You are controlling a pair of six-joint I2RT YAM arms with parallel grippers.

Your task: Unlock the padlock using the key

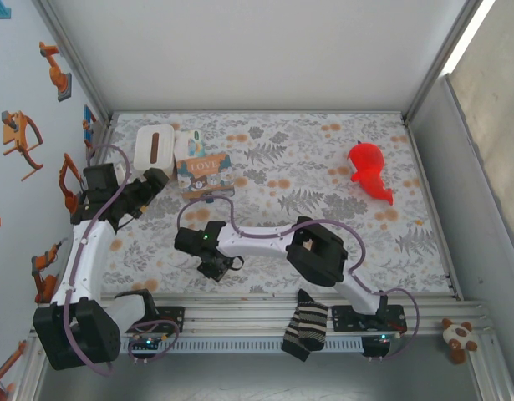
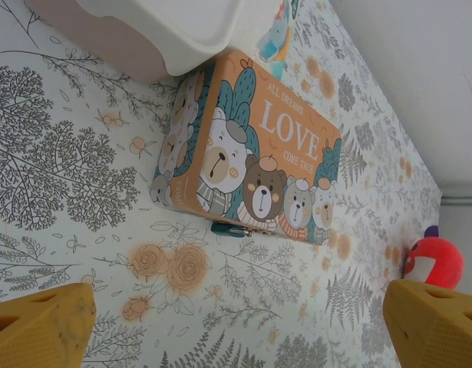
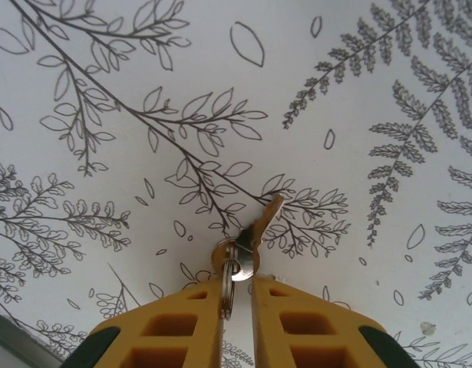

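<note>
Here's the fern-and-flower printed tabletop (image 1: 345,225). The landmark on it is the orange rectangular tin with cartoon bears and the word LOVE (image 1: 204,170). Just behind that tin and to its left sits a white-and-pink lidded plastic box (image 1: 155,146). Well off to the tin's right lies a round red soft toy (image 1: 369,167), out of everyone's way.

Now the left tool (image 2: 239,314): its yellow fingers are spread as wide as they go and hold nothing. It hovers just left of the tin, with its camera looking straight at it. My guess is that it waits there because of what pokes out at the tin's near edge, a tiny blue-bodied padlock (image 2: 230,228). The lock touches the tin and is mostly tucked into its shadow, and I can't make out the shackle. An open tool parked beside it looks ready to steady the lock.

On the near side of the tin, toward the arm bases, the right tool (image 3: 237,285) is down at the cloth. Its fingers are pinched almost together on the silvery ring of a small brass-coloured metal key (image 3: 263,221). So it is clenched on the ring, with the blade sticking out ahead of the fingertips. I can't tell whether the key has lifted clear of the cloth. Gripping by the ring leaves the blade free for the keyhole, though I'd worry it could swing loose.
</note>
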